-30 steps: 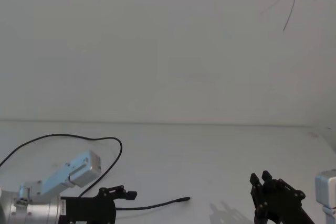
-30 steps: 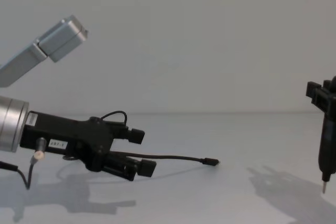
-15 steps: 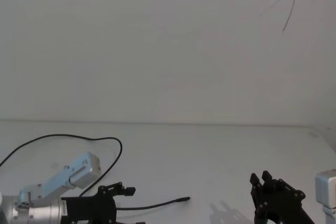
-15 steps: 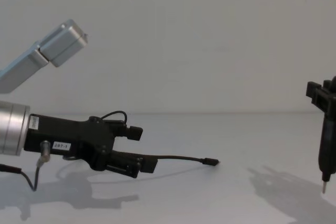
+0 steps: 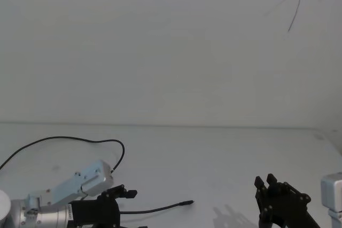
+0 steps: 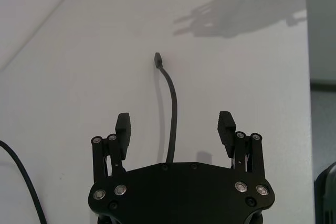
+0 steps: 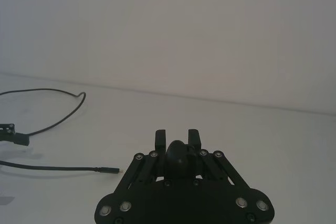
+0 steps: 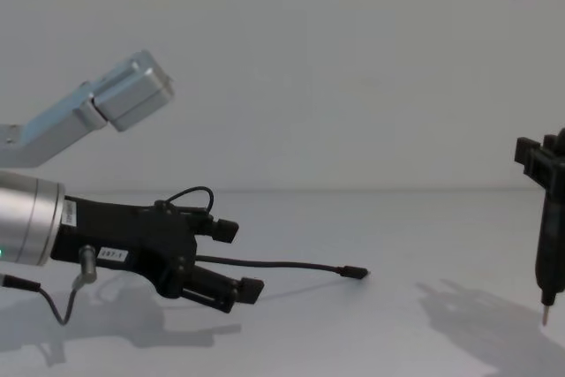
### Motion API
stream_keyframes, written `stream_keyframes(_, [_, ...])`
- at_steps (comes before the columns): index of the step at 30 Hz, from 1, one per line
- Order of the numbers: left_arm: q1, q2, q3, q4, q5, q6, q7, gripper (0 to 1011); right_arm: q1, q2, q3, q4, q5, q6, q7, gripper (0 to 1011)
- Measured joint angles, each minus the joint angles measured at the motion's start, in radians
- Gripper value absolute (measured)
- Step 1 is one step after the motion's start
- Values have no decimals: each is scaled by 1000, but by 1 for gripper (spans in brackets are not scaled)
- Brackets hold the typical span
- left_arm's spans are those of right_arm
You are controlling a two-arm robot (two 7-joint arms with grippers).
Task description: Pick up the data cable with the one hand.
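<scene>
The data cable point(image 5: 155, 209) is a thin black cord lying on the white table, looping away to the far left, its small plug point(image 8: 356, 273) pointing right. My left gripper point(image 8: 240, 260), black with a white number label and a silver wrist, hangs low over the cable near the table's front left. It is open, one finger on each side of the cord point(image 6: 172, 108), and the pads do not touch it. In the left wrist view the gripper point(image 6: 175, 127) straddles the cord, with the plug point(image 6: 157, 57) ahead of it. My right gripper point(image 5: 266, 182) is parked at the front right, fingers point(image 7: 160, 138) close together.
The white table point(image 5: 224, 153) runs back to a plain white wall. A slim dark part with a pale tip point(image 8: 546, 315) hangs below the right gripper, its shadow on the table beside it. Thin dark lines are scribbled on the wall at the upper right.
The left arm's silver link has swung to the right and the left gripper has tipped lower over the cable, staying open. The cable and the right arm have not moved.
</scene>
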Motion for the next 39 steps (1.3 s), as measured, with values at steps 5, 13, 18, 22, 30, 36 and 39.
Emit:
stream_keyframes(5, [-10, 0, 12, 2, 28, 6, 5, 980, 0, 0, 0, 0, 0, 0, 0, 250])
stream_keyframes(13, [-18, -1, 23, 6, 52, 10, 9, 789, 0, 0, 0, 0, 0, 0, 0, 251])
stream_keyframes(18, [-21, -1, 27, 8, 61, 12, 11, 657, 0, 0, 0, 0, 0, 0, 0, 250])
stream_keyframes(22, [-22, -1, 30, 9, 67, 13, 12, 513, 0, 0, 0, 0, 0, 0, 0, 250])
stream_keyframes(30, [-25, -1, 32, 10, 73, 14, 12, 282, 0, 0, 0, 0, 0, 0, 0, 250])
stream_keyframes(36, [-25, -2, 32, 10, 74, 14, 11, 91, 0, 0, 0, 0, 0, 0, 0, 250])
stream_keyframes(39, [-27, -4, 30, 10, 68, 7, 1, 44, 0, 0, 0, 0, 0, 0, 0, 250])
